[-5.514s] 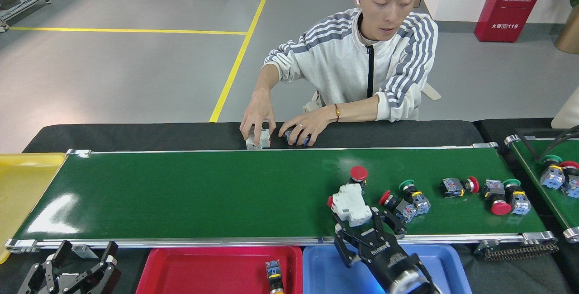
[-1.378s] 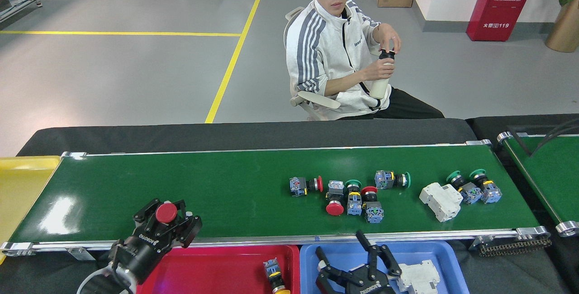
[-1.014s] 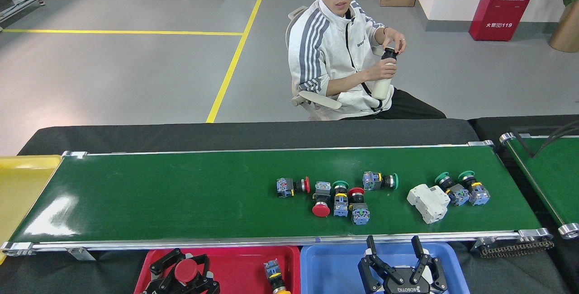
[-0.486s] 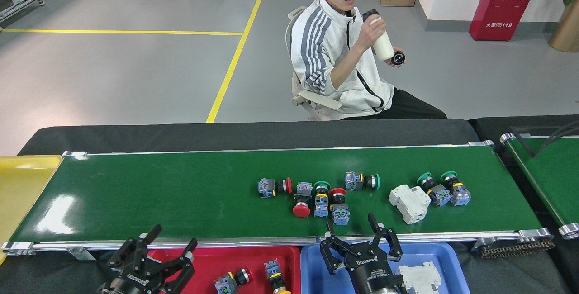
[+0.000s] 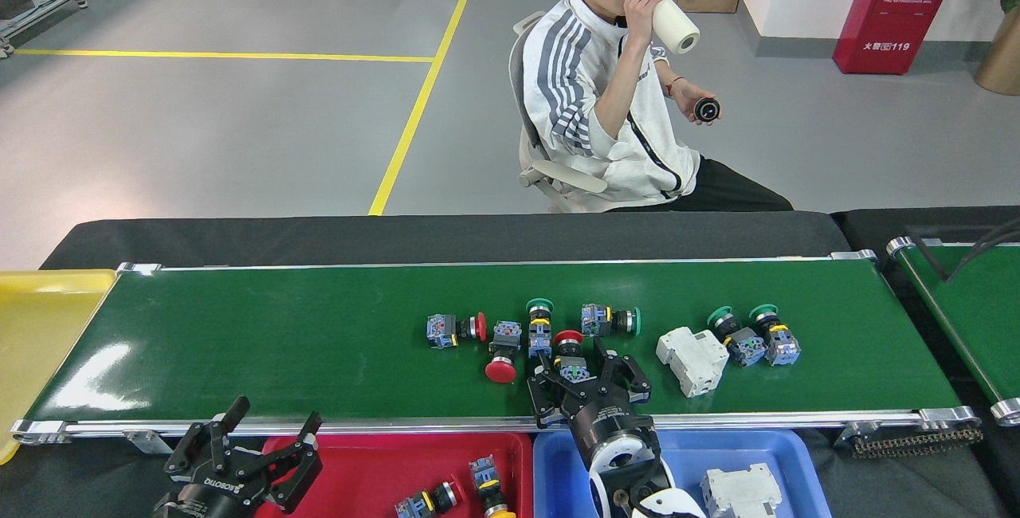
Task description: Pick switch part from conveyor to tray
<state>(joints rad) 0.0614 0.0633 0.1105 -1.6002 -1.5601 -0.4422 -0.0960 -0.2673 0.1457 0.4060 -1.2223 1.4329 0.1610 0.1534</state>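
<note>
Several switch parts lie in a cluster mid-right on the conveyor (image 5: 279, 343). Among them are a red mushroom-button part (image 5: 501, 359), a green-capped one (image 5: 539, 320) and a white breaker (image 5: 692, 349). My right gripper (image 5: 587, 381) reaches over the near rail. It is open, with its fingers on either side of a red-capped switch part (image 5: 569, 349). My left gripper (image 5: 276, 416) hangs open and empty at the left corner of the red tray (image 5: 358, 462), which holds two switch parts (image 5: 430, 498). The blue tray (image 5: 797, 470) holds a white breaker (image 5: 741, 490).
Behind the belt a seated person (image 5: 606, 119) drinks from a bottle. A yellow bin (image 5: 40, 327) stands at the belt's left end and a smaller green belt (image 5: 972, 303) at the right. Two green-capped parts (image 5: 753, 336) lie right of the breaker.
The belt has carried the parts leftward. My right gripper came down from over the blue tray onto the belt around the red-capped part. My left gripper stays open by the red tray.
</note>
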